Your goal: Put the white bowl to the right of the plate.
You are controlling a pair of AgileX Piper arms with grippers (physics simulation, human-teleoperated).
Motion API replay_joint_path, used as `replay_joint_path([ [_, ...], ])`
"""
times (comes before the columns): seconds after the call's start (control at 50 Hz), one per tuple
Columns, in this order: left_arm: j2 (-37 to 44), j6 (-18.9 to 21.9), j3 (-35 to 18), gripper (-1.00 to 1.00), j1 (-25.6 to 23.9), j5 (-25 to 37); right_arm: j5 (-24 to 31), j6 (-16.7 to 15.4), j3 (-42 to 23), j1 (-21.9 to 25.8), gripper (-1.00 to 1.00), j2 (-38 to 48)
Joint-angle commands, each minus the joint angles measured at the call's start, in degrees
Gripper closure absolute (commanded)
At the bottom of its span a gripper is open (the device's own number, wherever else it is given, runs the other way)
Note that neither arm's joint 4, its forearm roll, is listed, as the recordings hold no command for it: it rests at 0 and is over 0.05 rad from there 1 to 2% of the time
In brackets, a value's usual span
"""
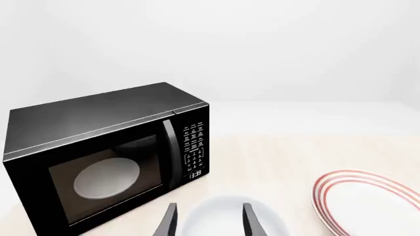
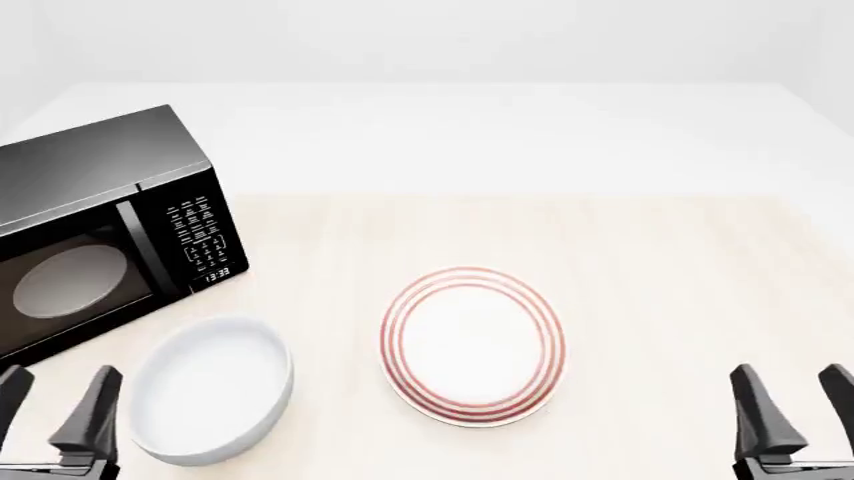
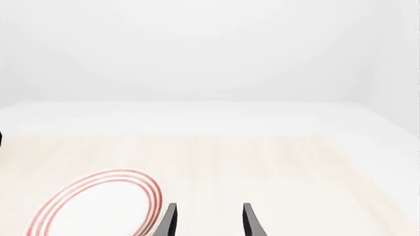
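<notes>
Item: plain glossy white round bowl (image 2: 210, 402), lower left of the front frame, left of the flat red-ringed white plate (image 2: 471, 345) and below the black microwave oven (image 2: 100, 235); not yet grasped. Left gripper (image 2: 54, 420) and right gripper (image 2: 791, 420): both spread, empty, at the bottom corners. Opening step, by my reading: your next move calls for bringing the left gripper onto the bowl's rim.
</notes>
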Motion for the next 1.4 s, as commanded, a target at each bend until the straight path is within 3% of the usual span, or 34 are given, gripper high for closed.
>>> replay_joint_path([
  [0.02, 0.25, 0.00, -0.15, -1.00, 0.00, -0.06, 0.86, -0.63, -0.14, -0.10, -1.00, -0.52],
  [0.1, 0.25, 0.00, -0.15, -1.00, 0.00, -0.06, 0.89, -2.95, -0.27, -0.54, -1.00, -0.97],
  [0.22, 0.25, 0.00, -0.15, -1.00, 0.00, -0.06, -0.96, -1.51, -0.13, -1.85, -1.00, 1.95],
  [0.26, 0.25, 0.00, -0.15, -1.00, 0.00, -0.06, -1.98, -3.73, -0.08, -0.71, -1.00, 3.69],
  [0.32, 0.25, 0.00, -0.15, -1.00, 0.00, -0.06, -3.53, -3.76, -0.45, 0.29, -1.00, 5.83],
  [0.38, 0.25, 0.00, -0.15, -1.00, 0.00, -0.06, -9.81, -3.62, -0.57, 1.36, -1.00, 14.03],
  [0.46, 0.25, 0.00, -0.15, -1.00, 0.00, -0.06, -17.29, -5.77, -2.97, 3.57, -1.00, 26.35],
  [0.54, 0.25, 0.00, -0.15, -1.00, 0.00, -0.06, -18.79, -3.43, -6.07, 6.44, -1.00, 30.78],
  [0.58, 0.25, 0.00, -0.15, -1.00, 0.00, -0.06, -20.77, -4.61, -8.50, 7.79, -1.00, 36.35],
  [0.9, 0.25, 0.00, -0.15, -1.00, 0.00, -0.06, -19.89, -4.98, -20.29, 16.50, -1.00, 51.12],
  [0.92, 0.25, 0.00, -0.15, -1.00, 0.00, -0.06, -19.32, -5.71, -22.12, 16.64, -1.00, 55.26],
  [1.18, 0.25, 0.00, -0.15, -1.00, 0.00, -0.06, -16.50, -7.02, -31.90, 24.16, -1.00, 63.05],
  [1.24, 0.25, 0.00, -0.15, -1.00, 0.00, -0.06, -15.82, -6.92, -35.17, 27.69, -1.00, 66.70],
  [1.4, 0.25, 0.00, -0.15, -1.00, 0.00, -0.06, -16.13, -7.00, -38.64, 29.75, -1.00, 71.58],
])
